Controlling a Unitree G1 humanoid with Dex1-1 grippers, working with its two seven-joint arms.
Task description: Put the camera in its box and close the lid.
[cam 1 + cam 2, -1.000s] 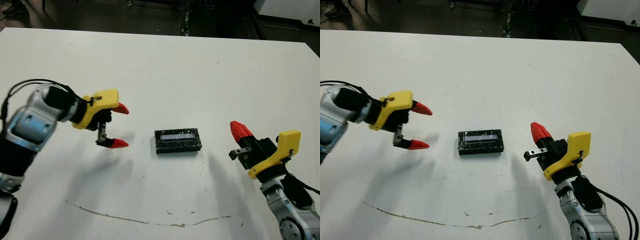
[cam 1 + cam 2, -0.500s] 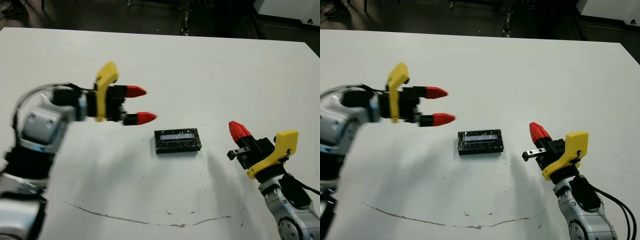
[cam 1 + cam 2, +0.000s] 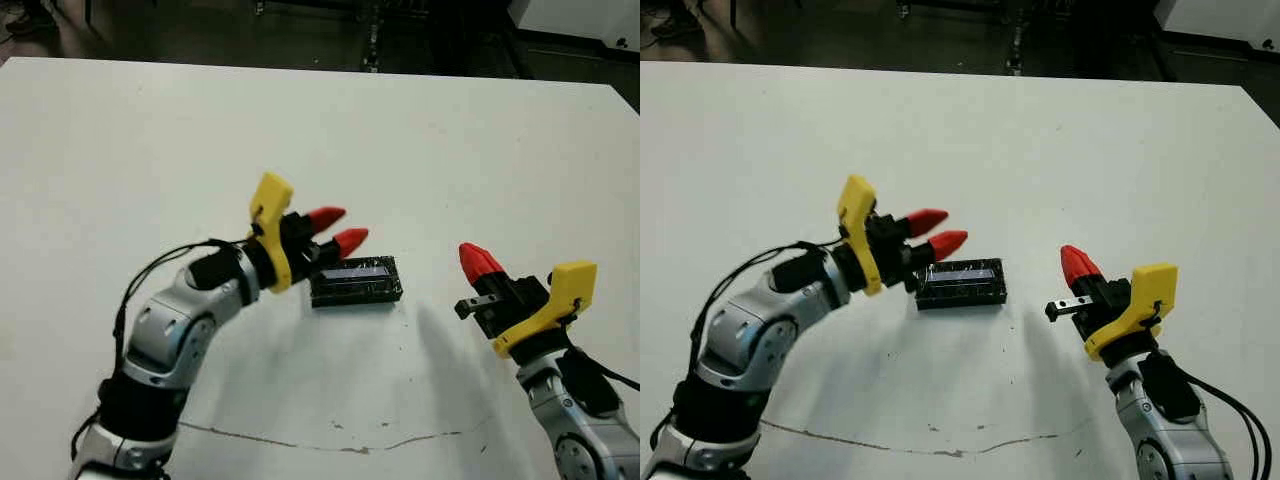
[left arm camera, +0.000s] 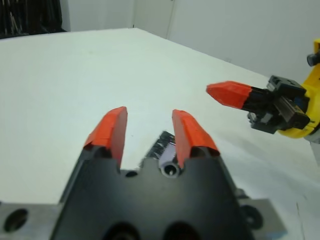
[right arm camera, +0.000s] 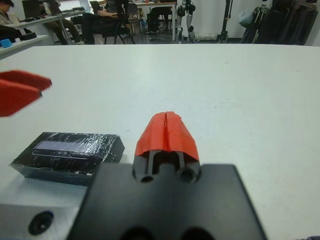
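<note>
The broad white table (image 3: 150,130) is seen bearing very little: open surface lies on every side of the work, with its far edge well beyond the arms and only a thin brownish scuff line (image 3: 330,443) near the robot. Ample room for approach from above or from either flank is therefore judged to be available.

The left gripper (image 3: 340,229), a black body with a yellow bracket and two red-tipped fingers, is reached in from the left, its fingers held a little apart and empty, the tips just above the left end of the lid. The right gripper (image 3: 1077,267), of the same make, is held well to the right of the lid, its two red tips pressed together on nothing.

Between them, at mid-table, the glossy black rectangular lid (image 3: 960,283) with a pale silvery stripe along its top is seen lying flat and square, apparently seated over the box; neither the white-rimmed tray nor the slim black camera can be seen, so the contents cannot be confirmed.

The lid is judged light, rigid and slippery, with a crinkled sheen like film wrap. It would best be taken across its short width, by the long side walls, low down, lest it skid across the smooth table.
</note>
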